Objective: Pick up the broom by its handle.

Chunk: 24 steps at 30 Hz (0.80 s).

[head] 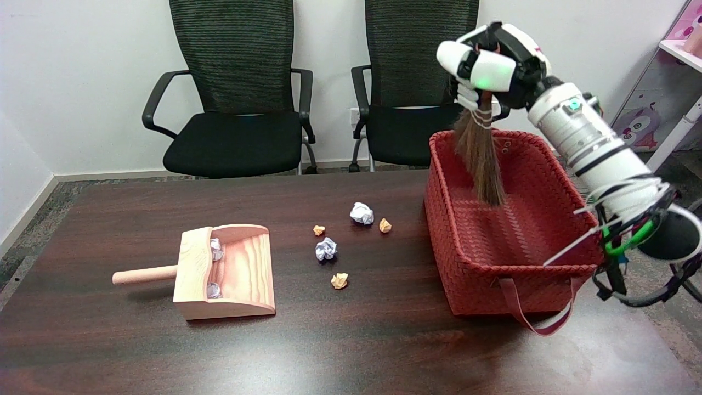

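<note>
My right hand [491,68] is raised above the far left part of the red woven basket [466,274] and grips the broom [481,156] by its handle. The handle is hidden inside the fist. The brown bristles hang down from the hand, tips over the basket's inside, clear of its floor.
A wooden dustpan [222,271] with paper balls in it lies at the table's left. Several crumpled paper balls [362,213] and small tan scraps [339,281] lie mid-table. Two black office chairs [236,99] stand behind the table. A strap [526,312] hangs from the basket's front.
</note>
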Tool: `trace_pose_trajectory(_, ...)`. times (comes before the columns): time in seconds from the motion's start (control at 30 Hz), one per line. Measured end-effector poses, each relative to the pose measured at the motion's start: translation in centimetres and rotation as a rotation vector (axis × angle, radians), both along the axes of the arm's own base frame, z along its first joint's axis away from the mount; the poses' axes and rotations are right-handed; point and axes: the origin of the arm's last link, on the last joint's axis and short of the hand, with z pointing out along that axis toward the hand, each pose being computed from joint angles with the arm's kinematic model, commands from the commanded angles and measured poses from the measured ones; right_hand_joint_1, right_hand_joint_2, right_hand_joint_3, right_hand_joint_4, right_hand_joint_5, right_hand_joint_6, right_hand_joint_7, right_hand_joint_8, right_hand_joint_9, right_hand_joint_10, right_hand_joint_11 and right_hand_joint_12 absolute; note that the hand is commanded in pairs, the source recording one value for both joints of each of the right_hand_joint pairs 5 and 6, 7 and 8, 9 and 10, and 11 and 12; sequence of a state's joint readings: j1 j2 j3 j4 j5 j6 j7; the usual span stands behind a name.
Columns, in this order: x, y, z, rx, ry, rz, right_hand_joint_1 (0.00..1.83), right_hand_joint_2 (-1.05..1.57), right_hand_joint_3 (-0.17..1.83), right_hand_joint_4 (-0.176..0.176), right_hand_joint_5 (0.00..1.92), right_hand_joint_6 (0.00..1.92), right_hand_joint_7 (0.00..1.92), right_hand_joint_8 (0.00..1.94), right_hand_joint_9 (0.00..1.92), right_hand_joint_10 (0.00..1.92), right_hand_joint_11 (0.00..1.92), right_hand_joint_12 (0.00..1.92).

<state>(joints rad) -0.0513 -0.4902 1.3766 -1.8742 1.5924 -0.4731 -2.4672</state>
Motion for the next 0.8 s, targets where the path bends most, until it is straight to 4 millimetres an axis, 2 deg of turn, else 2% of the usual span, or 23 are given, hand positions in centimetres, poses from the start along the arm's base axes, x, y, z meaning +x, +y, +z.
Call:
trace_pose_trajectory(0.37,4.2,-0.9,-2.6,0.145,-0.011,-0.008,0.89,0.80,1.37,0.148,1.92,1.92,1.92,1.92,1.92,1.92,1.92,1.92)
trace_pose_trajectory(0.6,6.3,-1.5,-4.9,0.245,-0.017,-0.002,0.87,0.81,1.35,0.157,1.92,1.92,1.92,1.92,1.92,1.92,1.92,1.92)
trace_pose_trajectory(0.8,7.0,-2.1,-7.1,0.324,-0.020,-0.009,0.87,0.82,1.36,0.167,1.92,1.92,1.92,1.92,1.92,1.92,1.92,1.92)
